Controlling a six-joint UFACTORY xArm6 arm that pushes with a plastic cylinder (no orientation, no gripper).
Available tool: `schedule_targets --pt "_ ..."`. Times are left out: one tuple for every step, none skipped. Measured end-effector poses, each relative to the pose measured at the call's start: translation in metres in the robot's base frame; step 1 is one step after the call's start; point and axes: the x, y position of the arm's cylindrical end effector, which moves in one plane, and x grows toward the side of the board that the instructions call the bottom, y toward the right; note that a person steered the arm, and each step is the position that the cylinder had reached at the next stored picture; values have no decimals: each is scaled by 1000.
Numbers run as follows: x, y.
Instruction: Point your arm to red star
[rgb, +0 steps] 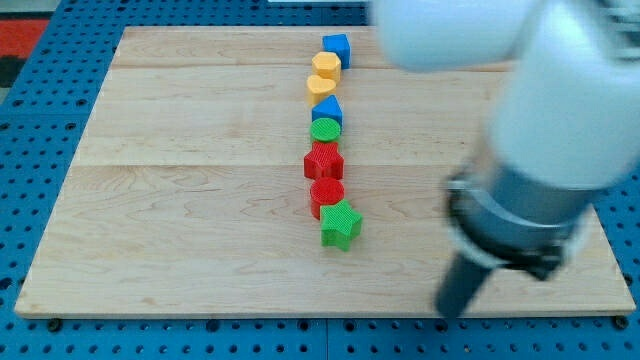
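The red star (323, 161) lies in the middle of a column of blocks on the wooden board (180, 200). Above it sit a green round block (325, 129) and a blue block (328, 111). Below it sit a red round block (326, 194) and a green star (340, 225). My arm fills the view's right side, blurred. My rod comes down at the lower right and my tip (449, 312) is near the board's bottom edge, far right of and below the red star, touching no block.
At the column's top are a blue cube (336, 47) and two yellow blocks (325, 66) (321, 86). A blue perforated table (40, 120) surrounds the board.
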Motion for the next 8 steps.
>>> schedule_targets --pt "0 -118" --pt "0 -214" --pt "-5 -262" --pt "-27 -237" --pt "-27 -234" --pt "-27 -234" --pt "-27 -227" --pt "-27 -198"
